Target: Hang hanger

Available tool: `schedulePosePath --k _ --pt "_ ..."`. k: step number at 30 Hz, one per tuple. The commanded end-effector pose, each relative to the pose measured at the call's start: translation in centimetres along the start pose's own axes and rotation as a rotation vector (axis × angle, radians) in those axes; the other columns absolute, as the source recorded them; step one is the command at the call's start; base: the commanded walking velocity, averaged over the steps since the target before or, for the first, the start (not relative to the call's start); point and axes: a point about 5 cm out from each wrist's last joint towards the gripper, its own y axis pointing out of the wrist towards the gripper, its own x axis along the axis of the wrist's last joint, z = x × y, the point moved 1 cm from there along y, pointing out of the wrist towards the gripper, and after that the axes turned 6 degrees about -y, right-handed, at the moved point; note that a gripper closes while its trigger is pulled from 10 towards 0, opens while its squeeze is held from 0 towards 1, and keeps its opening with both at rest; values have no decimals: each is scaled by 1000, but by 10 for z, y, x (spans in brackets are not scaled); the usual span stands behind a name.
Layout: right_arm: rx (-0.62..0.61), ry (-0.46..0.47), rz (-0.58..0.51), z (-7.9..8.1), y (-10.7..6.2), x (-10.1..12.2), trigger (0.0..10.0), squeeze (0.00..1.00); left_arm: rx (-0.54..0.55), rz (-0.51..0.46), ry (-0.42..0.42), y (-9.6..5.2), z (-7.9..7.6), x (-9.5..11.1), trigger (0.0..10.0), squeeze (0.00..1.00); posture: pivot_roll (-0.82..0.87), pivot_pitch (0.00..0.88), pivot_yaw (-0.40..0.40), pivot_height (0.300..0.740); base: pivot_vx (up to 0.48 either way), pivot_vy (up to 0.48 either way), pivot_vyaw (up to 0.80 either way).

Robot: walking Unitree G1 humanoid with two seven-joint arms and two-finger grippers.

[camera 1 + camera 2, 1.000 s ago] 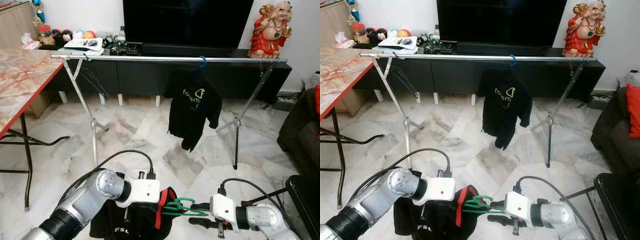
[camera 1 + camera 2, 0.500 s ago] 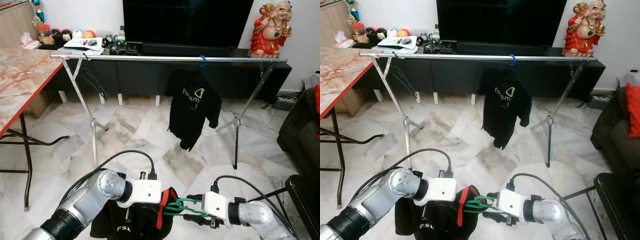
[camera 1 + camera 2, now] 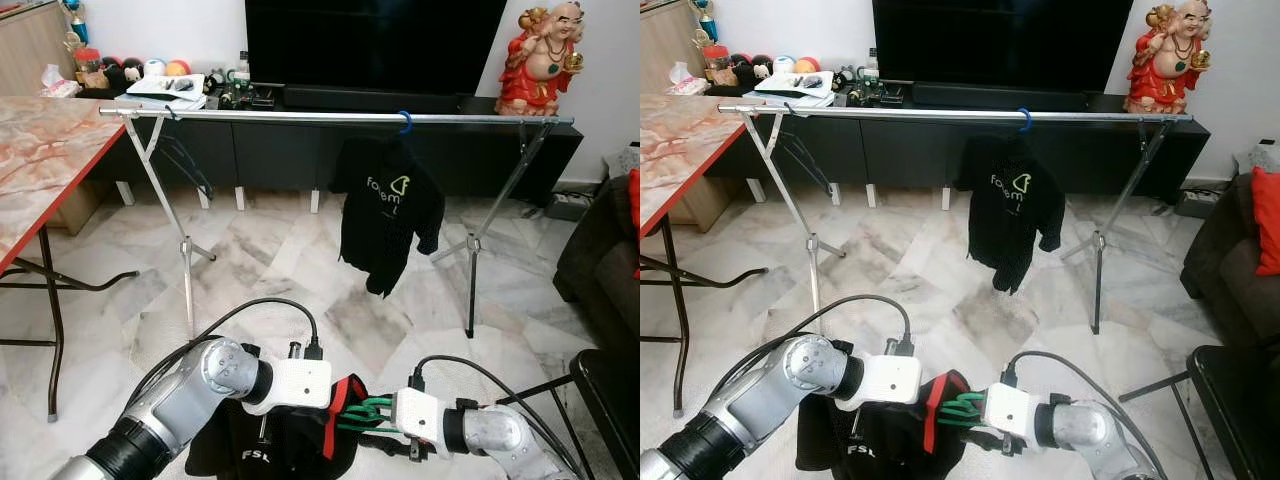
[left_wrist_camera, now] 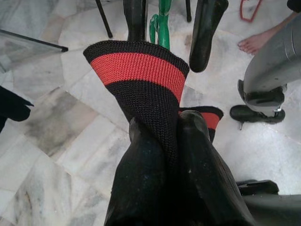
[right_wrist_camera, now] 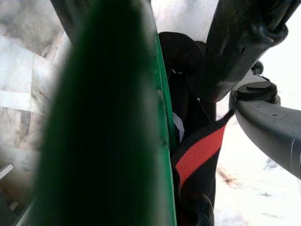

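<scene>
Pinching the red-banded collar (image 4: 141,75) of the black shirt (image 3: 270,445), my left gripper (image 4: 167,125) is closed; my right gripper (image 3: 372,425) is open around the green hanger (image 3: 362,413) just beside it.

Silver arms w/ white wrist blocks, black cables, black fingers (image 4: 155,155).

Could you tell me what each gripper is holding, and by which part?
Left gripper pinches the black shirt by its red-banded collar; right gripper holds nothing, open around the green hanger.
</scene>
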Motion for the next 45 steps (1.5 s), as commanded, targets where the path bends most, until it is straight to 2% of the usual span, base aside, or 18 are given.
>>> schedulePosePath --k 1,11,20,27,29,36,45 --pt "10 -12 8 0 1 0 10000 0 1 -25 59 -2 4 13 10000 0 85 47 -55 740 0 0 0" --pt "-82 -20 53 -4 8 -3 10000 0 4 -26 62 -2 4 15 10000 0 91 43 -56 740 0 0 0" --pt "-77 29 34 -1 10 -4 10000 0 4 -28 62 -2 4 15 10000 0 91 43 -56 740 0 0 0" --pt "-120 107 -15 -6 1 -6 10000 0 15 -23 57 -5 7 12 10000 0 92 40 -55 740 0 0 0" --pt "-118 120 -9 -4 -5 -11 10000 0 21 -16 52 -7 8 10 10000 0 88 39 -53 740 0 0 0" --pt "-83 172 -46 0 -8 -12 10000 0 14 -43 51 -11 9 13 10000 0 86 37 -51 740 0 0 0" --pt "-80 189 -80 -1 -10 -10 10000 0 -21 -90 47 -18 7 16 10000 0 89 40 -50 740 0 0 0"
